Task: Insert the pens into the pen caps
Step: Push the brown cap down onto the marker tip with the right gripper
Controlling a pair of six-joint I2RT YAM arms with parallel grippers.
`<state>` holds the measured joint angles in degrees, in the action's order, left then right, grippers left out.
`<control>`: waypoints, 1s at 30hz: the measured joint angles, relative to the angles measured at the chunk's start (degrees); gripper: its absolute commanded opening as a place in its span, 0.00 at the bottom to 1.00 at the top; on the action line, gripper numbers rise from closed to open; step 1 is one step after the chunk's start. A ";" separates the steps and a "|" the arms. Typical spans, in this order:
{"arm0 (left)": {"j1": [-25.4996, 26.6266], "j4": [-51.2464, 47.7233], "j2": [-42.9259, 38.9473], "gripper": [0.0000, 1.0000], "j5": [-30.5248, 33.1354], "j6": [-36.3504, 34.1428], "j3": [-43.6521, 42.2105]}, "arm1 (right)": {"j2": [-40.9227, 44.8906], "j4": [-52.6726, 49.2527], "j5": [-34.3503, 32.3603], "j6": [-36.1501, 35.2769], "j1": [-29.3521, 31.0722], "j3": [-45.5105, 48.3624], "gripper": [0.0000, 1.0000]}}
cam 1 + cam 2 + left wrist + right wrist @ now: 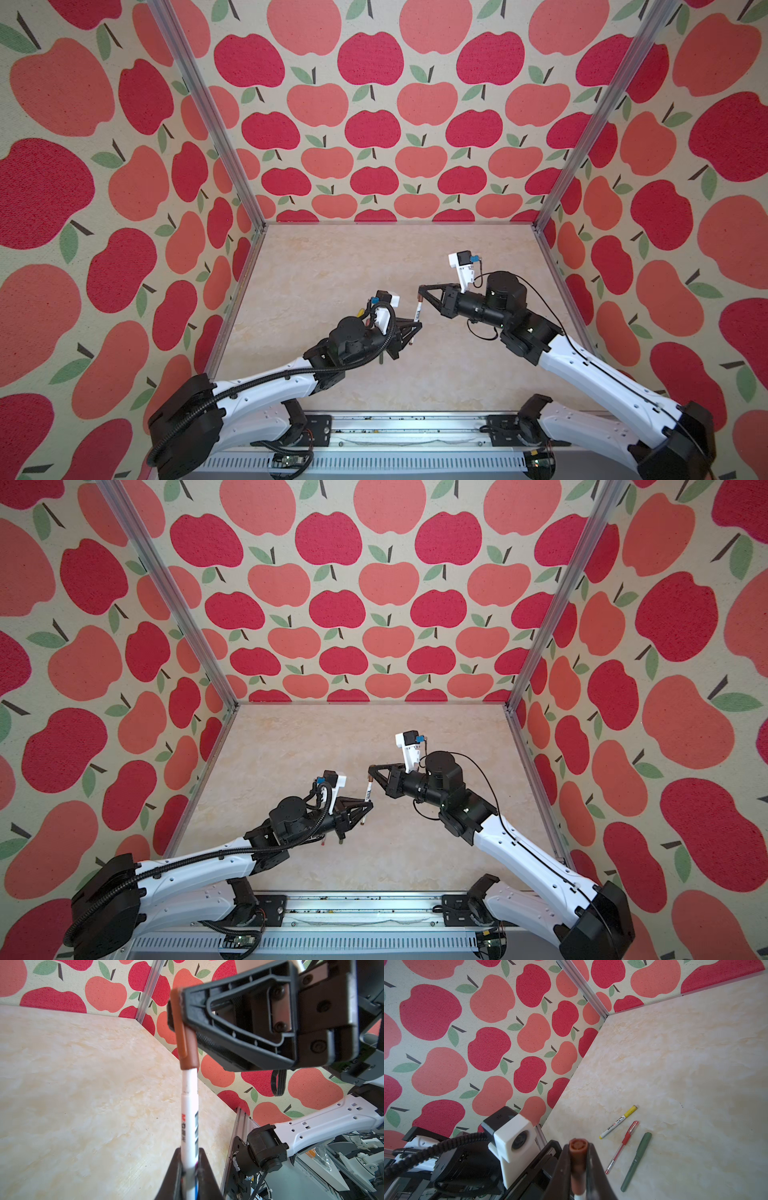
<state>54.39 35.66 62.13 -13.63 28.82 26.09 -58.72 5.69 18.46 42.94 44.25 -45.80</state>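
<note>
The left gripper [190, 1167] is clamped narrow on the barrel of the white pen [189, 1118], and the right gripper [577, 1169] is pinched on the brown cap [577, 1153]. Both parts are held in the air above the table [695, 1064], near its middle.

In both top views the cap sits at the pen's far end, away from the robot's base, and the left gripper holds the barrel nearer the base. Pen and cap share one long axis, slightly slanted, and the pen's tip is already inside the cap's mouth. In the left wrist view a narrower stretch of white neck shows between the cap's rim and the barrel's shoulder, so the cap seems not fully seated. The coming move likely turns on that shared line — pressing the two parts straight together along it, without tilt.

The yellow-capped pen [618, 1122], the red pen [623, 1145] and the green pen [636, 1161] lie side by side on the table, caps on.
</note>
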 measured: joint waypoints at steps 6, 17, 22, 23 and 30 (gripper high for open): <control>-0.04 0.22 0.00 0.00 0.61 -0.09 -0.02 | 0.00 2.27 0.04 0.00 0.00 1.16 0.06; -1.62 -2.29 -1.07 0.00 0.24 -1.97 0.00 | -0.70 7.02 -0.92 -0.35 1.40 4.48 0.06; -2.43 -3.82 -1.14 0.00 -0.66 -2.62 0.00 | -1.09 8.28 -2.01 -0.90 2.14 5.60 0.06; -2.54 -3.96 -1.14 0.00 -0.76 -2.73 0.00 | -1.16 8.44 -2.27 -0.94 2.25 5.68 0.06; -2.99 -4.31 -1.20 0.00 -1.05 -3.13 0.00 | -1.33 9.42 -3.08 -1.11 2.64 6.27 0.05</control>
<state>51.40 31.35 60.93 -14.68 25.69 26.09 -60.05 15.11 15.38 41.82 46.89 -39.53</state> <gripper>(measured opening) 0.135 0.138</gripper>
